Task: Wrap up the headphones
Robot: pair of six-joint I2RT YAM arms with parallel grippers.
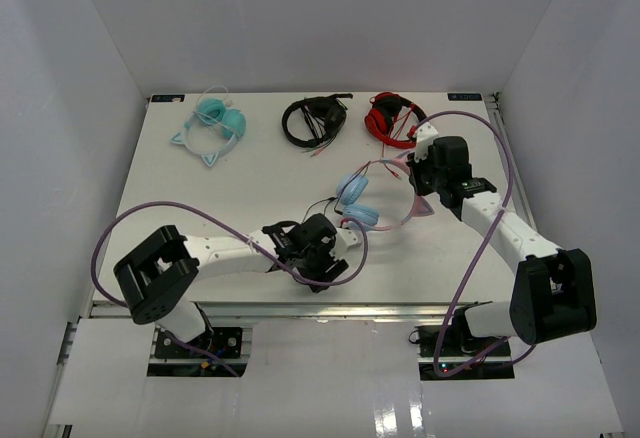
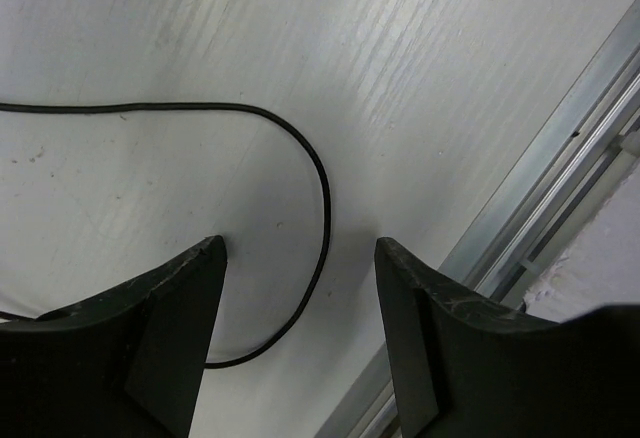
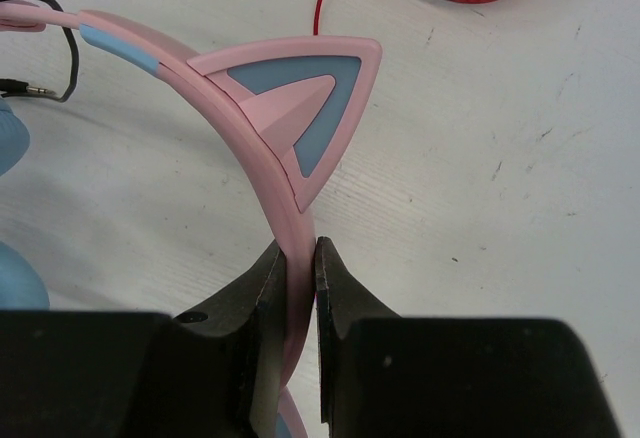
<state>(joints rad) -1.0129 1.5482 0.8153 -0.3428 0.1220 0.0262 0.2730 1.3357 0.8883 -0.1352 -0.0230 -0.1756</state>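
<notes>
white tabletop (image 1: 250,173), pink-banded, blue-cupped cat-ear headphones (image 1: 352,191) in pinch of right tool (image 3: 297,258), left tool (image 2: 300,248) wide above cable (image 2: 325,198)

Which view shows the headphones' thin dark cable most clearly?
The left wrist view: the cable runs large and sharp in a long curve. The top view shows only a faint line by the ear cups; the right wrist view, just a short end at its edge.
</notes>
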